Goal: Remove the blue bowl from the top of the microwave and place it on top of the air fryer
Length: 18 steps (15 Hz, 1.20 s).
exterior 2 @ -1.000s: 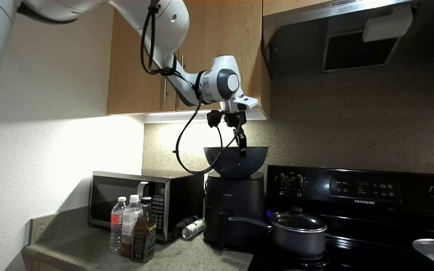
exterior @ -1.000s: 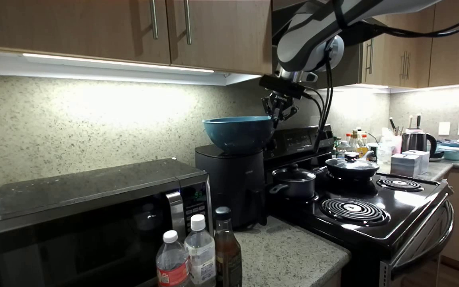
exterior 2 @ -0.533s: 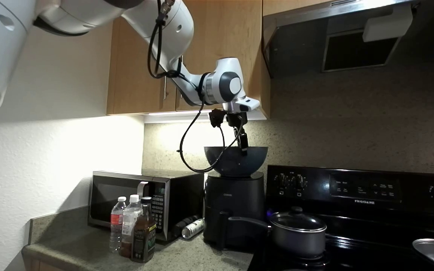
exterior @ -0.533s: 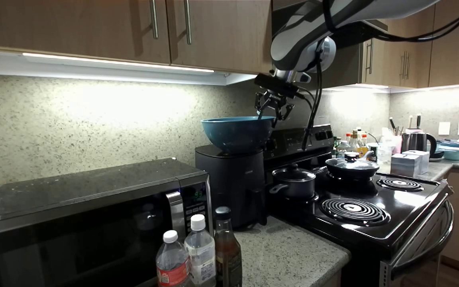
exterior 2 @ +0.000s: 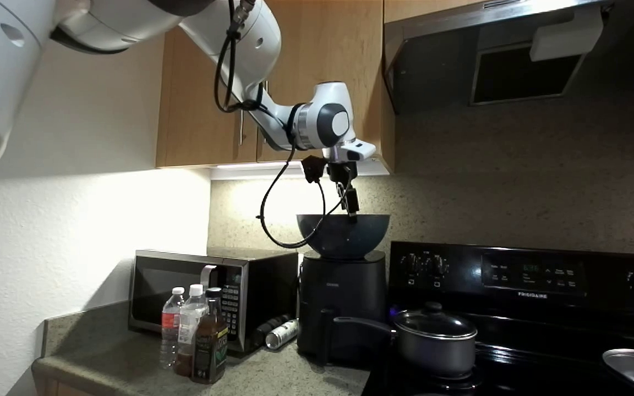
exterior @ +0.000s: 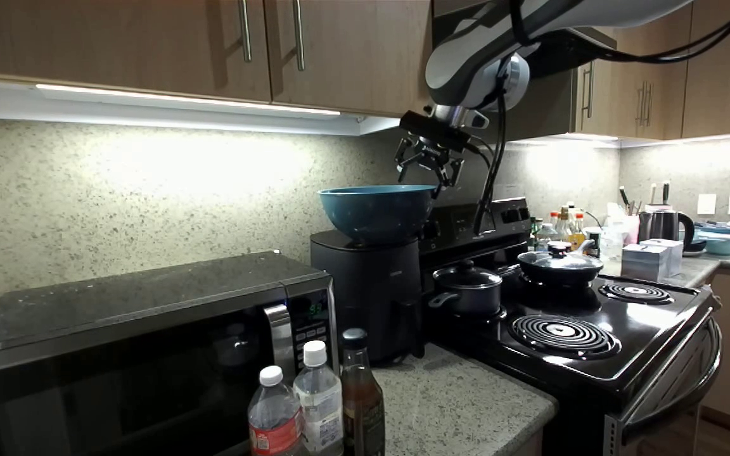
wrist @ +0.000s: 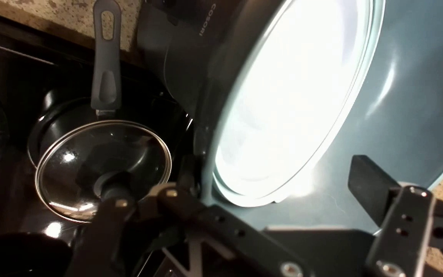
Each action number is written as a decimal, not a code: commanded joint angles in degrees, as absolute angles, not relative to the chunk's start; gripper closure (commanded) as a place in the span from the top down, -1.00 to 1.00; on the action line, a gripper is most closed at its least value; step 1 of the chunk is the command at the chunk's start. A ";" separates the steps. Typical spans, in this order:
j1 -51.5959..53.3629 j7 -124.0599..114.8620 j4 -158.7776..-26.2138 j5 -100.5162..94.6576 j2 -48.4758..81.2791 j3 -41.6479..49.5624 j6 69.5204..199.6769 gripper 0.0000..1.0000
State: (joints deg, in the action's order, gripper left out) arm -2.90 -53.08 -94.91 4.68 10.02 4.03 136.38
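We see the blue bowl (exterior: 377,216) upright on the air fryer (exterior: 368,297), its narrow base borne by the flat top, and the claw (exterior: 419,182) released and spread wide at the rim, presumably because the air fryer alone can carry the weight.

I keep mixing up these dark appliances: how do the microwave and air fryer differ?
The microwave is wider than tall; the air fryer is taller than wide. The microwave has a silver handle, the air fryer a black handle. The air fryer bears the blue bowl; the microwave has bottles in front. Both are boxy.
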 commanded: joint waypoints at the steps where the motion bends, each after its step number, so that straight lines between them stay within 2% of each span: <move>1: -1.45 -54.56 -96.30 3.27 6.82 4.35 134.80 1.00; 13: -1.29 -55.78 -98.06 5.56 3.83 3.92 134.98 1.00; 18: -0.31 -57.23 -99.71 5.52 -0.10 2.72 128.87 1.00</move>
